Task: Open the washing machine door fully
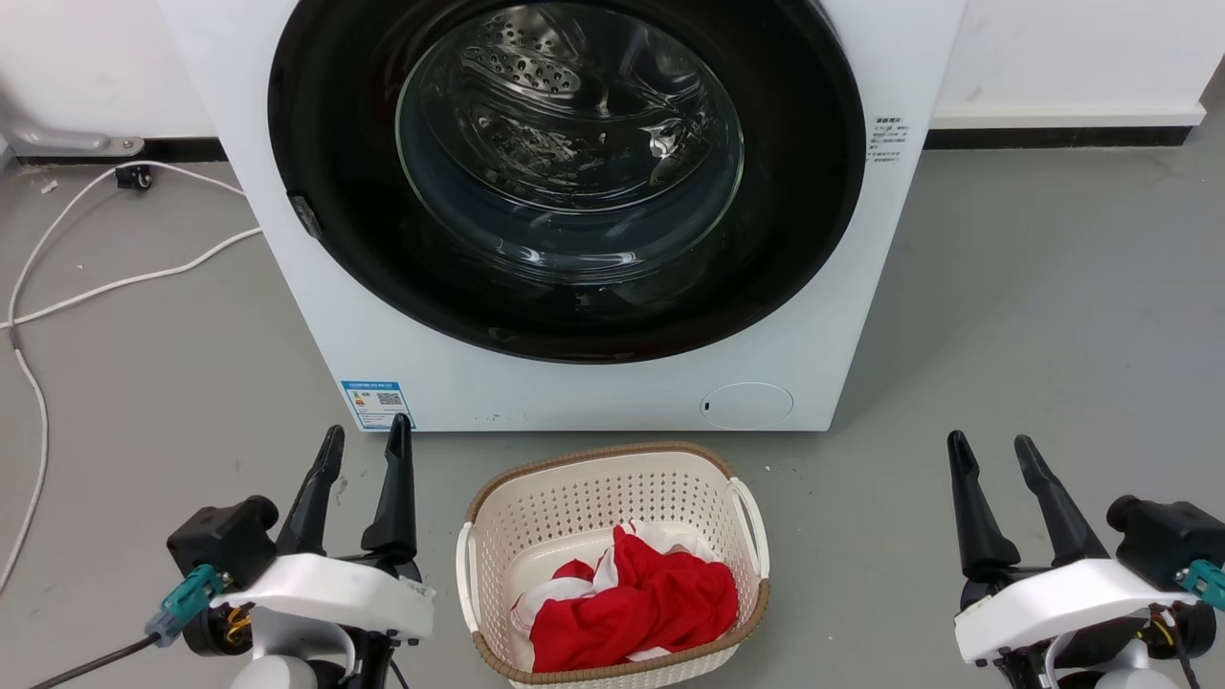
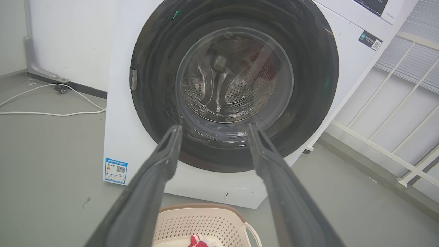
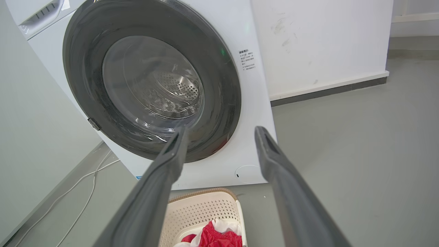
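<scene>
No wording can be read: a blue label (image 1: 376, 404) with a QR code low on the washing machine (image 1: 574, 392) front and a fine-print sticker (image 1: 887, 141) right of the washing machine door (image 1: 316, 115) are both too small.

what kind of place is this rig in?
Likely a laundry corner or a mock-up of one: a white front-loading washing machine, a laundry basket holding red cloth before it, loose white cable on the grey floor.

A cream basket (image 1: 574, 502) sits on the grey floor (image 1: 1005, 335). Red and white clothes (image 1: 641, 598) lie inside. A white cord (image 1: 124, 282) lies further off.
</scene>
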Controlling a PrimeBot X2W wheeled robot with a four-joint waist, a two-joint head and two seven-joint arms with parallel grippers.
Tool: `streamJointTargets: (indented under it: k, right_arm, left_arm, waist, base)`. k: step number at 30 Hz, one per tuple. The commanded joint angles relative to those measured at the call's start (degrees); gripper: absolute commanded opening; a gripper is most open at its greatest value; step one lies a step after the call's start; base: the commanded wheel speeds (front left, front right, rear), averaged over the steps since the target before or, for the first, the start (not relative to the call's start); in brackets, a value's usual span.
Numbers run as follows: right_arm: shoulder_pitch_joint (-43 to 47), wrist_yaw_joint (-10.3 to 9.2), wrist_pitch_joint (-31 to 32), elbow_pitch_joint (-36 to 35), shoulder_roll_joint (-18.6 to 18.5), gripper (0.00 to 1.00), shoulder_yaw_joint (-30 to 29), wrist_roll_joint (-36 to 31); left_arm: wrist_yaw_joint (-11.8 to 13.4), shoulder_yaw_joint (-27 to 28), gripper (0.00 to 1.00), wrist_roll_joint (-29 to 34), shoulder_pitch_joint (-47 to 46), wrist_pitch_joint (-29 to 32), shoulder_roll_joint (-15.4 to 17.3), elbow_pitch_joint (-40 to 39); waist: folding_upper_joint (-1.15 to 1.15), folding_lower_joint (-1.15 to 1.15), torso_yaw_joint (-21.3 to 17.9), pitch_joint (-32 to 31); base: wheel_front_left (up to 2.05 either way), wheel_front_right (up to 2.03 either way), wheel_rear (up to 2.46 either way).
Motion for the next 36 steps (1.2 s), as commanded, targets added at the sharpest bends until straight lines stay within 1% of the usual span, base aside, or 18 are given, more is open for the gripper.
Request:
streamJointTargets:
  k: [1,20,36]
  right_arm:
    - [0.3,0.07,-0.1,-0.9,0.0,1.0,0.2,-1.9]
    - [0.7,0.09,-0.7,-1.5,0.1,1.0,1.0,-12.0]
    - [1.4,0.06,-1.3,-1.1,0.2,1.0,1.4,-15.9]
  left_arm:
    - [0.3,-0.3,1.0,1.6,-0.4,-0.6,0.4,-0.2]
    - [2.1,-2.1,1.0,11.9,-0.2,-3.1,1.2,0.7]
    - [2.4,-2.3,1.0,17.7,0.7,-4.8,0.9,0.7]
  waist:
    - [0.0,0.0,0.0,0.0]
    - [0.0,0.0,0.1,-0.4]
    - [0.0,0.0,0.0,-0.7]
  base:
    - [0.0,0.0,0.0]
    - [0.0,0.0,0.0]
    - [0.0,0.0,0.0]
